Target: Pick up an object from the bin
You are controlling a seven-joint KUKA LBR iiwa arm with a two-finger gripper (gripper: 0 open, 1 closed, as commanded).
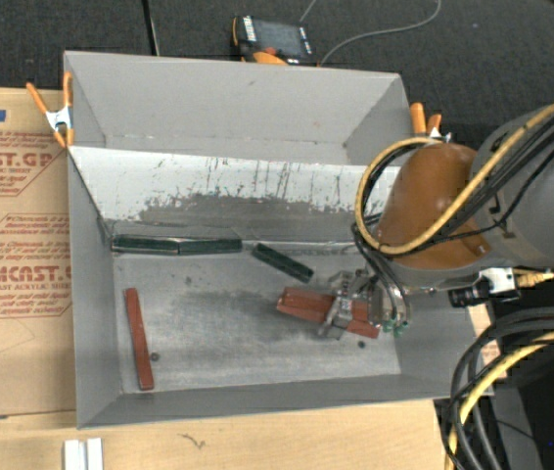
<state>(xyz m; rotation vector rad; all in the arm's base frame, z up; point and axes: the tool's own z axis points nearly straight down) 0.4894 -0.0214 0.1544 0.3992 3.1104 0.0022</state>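
Observation:
My gripper is down at the bin floor near the right wall, right on top of a flat red-brown block. The block lies flat and shows on both sides of the gripper, its left part toward the bin's middle and a small end toward the right wall. A short dark green bar lies tilted just up and left of the block, close to the back wall's foot.
A long dark green bar lies along the foot of the back wall on the left. A thin red-brown stick lies lengthwise near the left wall. The arm with its orange cover and cables hangs over the bin's right side.

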